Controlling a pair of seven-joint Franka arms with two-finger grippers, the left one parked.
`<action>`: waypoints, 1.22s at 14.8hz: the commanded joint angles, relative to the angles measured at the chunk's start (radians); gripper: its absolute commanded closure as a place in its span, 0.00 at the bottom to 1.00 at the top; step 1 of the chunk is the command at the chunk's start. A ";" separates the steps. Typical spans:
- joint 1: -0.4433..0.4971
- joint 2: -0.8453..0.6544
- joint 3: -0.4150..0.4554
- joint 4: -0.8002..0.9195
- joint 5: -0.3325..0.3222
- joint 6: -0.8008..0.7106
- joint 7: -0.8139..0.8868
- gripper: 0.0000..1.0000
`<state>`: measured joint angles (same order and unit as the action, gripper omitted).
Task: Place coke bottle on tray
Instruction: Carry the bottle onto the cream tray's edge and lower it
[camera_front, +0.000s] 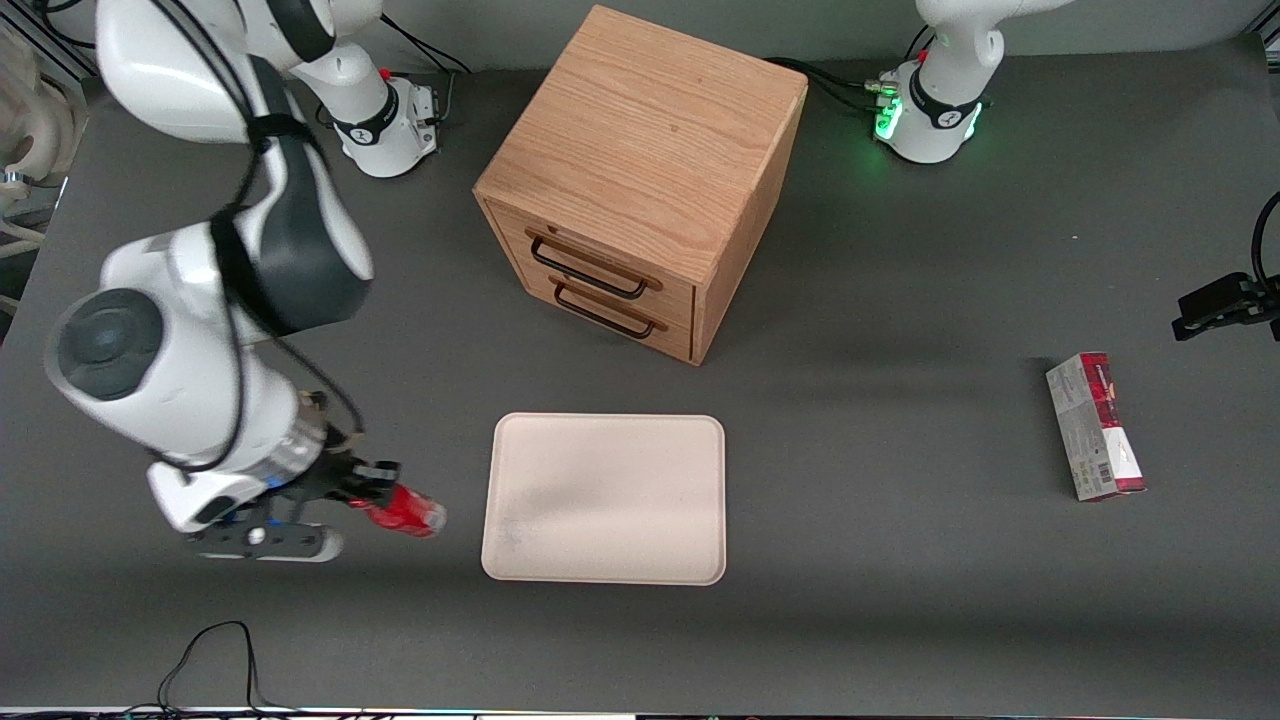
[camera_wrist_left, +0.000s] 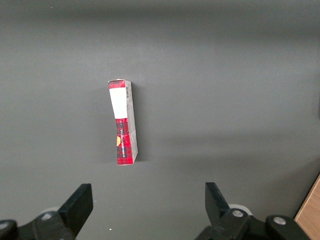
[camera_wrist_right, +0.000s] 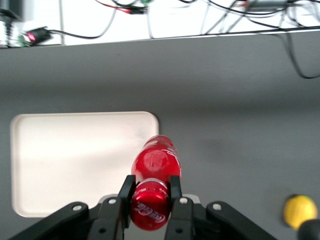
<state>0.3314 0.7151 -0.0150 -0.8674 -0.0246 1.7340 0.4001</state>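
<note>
While the gripper (camera_front: 372, 492) hangs over the dark grey table (camera_front: 880, 600) toward the working arm's end, its two fingers (camera_wrist_right: 126, 192) are clamped on the cap end of the coke bottle (camera_front: 405, 511); the bottle is held tilted, body pointing toward the tray (camera_front: 606, 497). A strip of bare table separates the bottle from the tray's nearest rim; the bottle is held clear of the table. The tray lies flat with nothing on it, nearer the front camera than the wooden drawer cabinet (camera_front: 640, 180), with open table between them; both drawers are shut. A red-and-grey carton (camera_front: 1095, 425) lies well apart toward the parked arm's end. The mat is plain and matte; cables run along its edges. Only the right wrist view shows a yellow rounded object (camera_wrist_right: 298, 210) on the table near the gripper.
</note>
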 joint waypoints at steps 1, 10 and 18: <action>0.008 0.024 0.010 0.005 -0.017 0.057 0.045 1.00; 0.015 0.191 0.036 0.002 -0.017 0.205 0.029 1.00; 0.015 0.236 0.036 -0.007 -0.018 0.242 -0.009 0.91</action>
<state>0.3503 0.9499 0.0102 -0.8785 -0.0263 1.9545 0.4094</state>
